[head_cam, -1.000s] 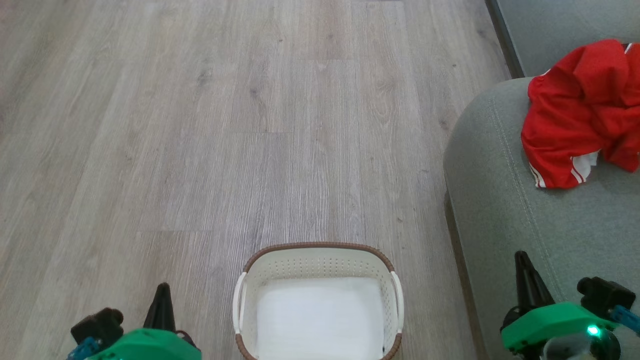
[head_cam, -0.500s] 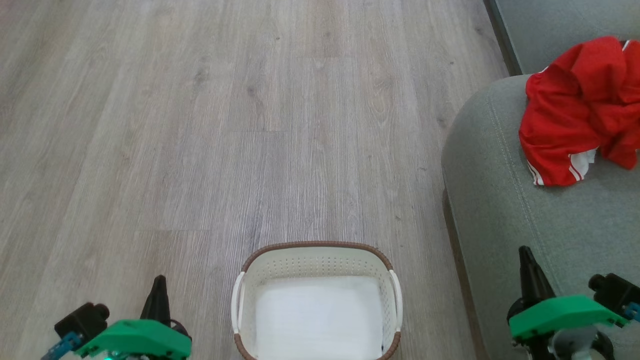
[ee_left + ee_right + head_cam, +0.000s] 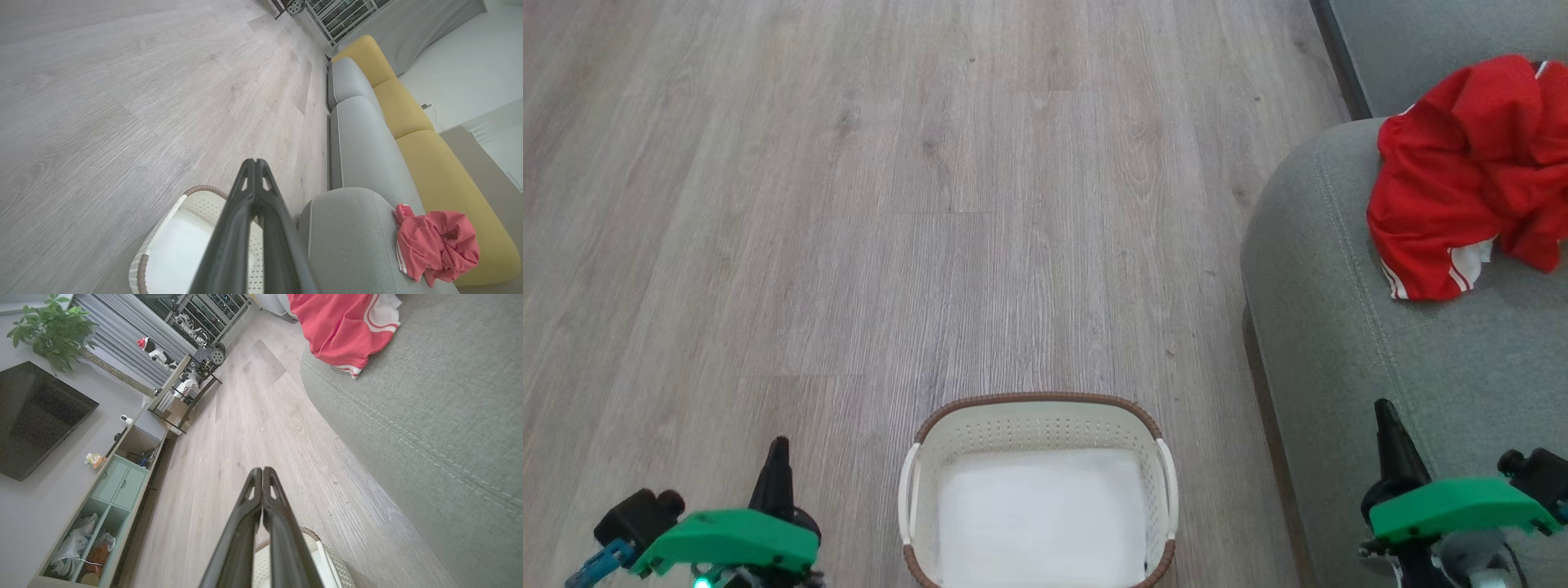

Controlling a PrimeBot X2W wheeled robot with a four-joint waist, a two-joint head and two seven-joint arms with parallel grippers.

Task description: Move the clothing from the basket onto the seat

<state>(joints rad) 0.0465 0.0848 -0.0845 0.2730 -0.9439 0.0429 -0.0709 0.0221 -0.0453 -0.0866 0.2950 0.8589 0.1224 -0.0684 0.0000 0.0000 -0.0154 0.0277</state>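
The left gripper (image 3: 778, 447) and right gripper (image 3: 1384, 408), fingers pressed together and empty, flank the basket (image 3: 1037, 401), which holds a white liner sheet (image 3: 1037, 514). Ahead-right of the right gripper, the red sportswear (image 3: 1462, 180) lies on the seat (image 3: 1339, 343) near its corner; a careless brush could drag it off.

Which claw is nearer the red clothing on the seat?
Right. The right claw hovers over the seat, below the clothing in the head view; the left claw is across the basket, over the floor.
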